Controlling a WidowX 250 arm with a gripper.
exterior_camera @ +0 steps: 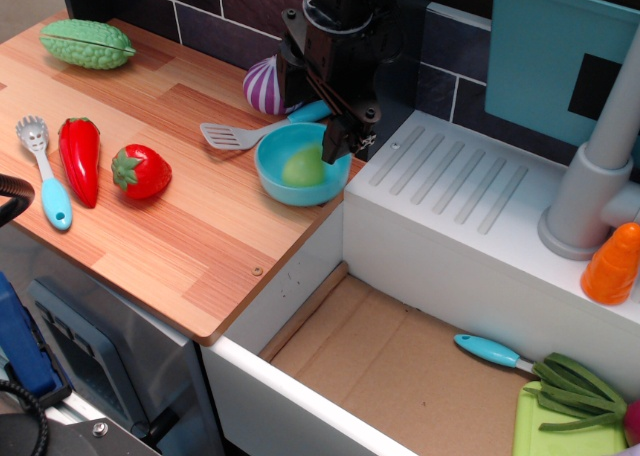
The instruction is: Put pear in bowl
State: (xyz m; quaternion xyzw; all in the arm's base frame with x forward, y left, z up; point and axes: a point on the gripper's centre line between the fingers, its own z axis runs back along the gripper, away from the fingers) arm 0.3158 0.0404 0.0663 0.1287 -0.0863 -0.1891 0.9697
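The light-green pear (pixel 301 166) lies inside the small light-blue bowl (pixel 272 179), which stands at the right edge of the wooden counter. My black gripper (pixel 316 126) hangs just above the bowl's far rim. Its fingers are spread apart and hold nothing. One finger (pixel 335 144) reaches down by the bowl's right rim, apart from the pear.
A grey spatula (pixel 232 135) and a purple onion (pixel 268 83) sit just behind the bowl. A strawberry (pixel 141 171), red pepper (pixel 80 158), blue-handled spoon (pixel 44 173) and bumpy green gourd (pixel 87 44) lie left. The white sink drainboard (pixel 452 191) is right, the teal box (pixel 560 56) behind it.
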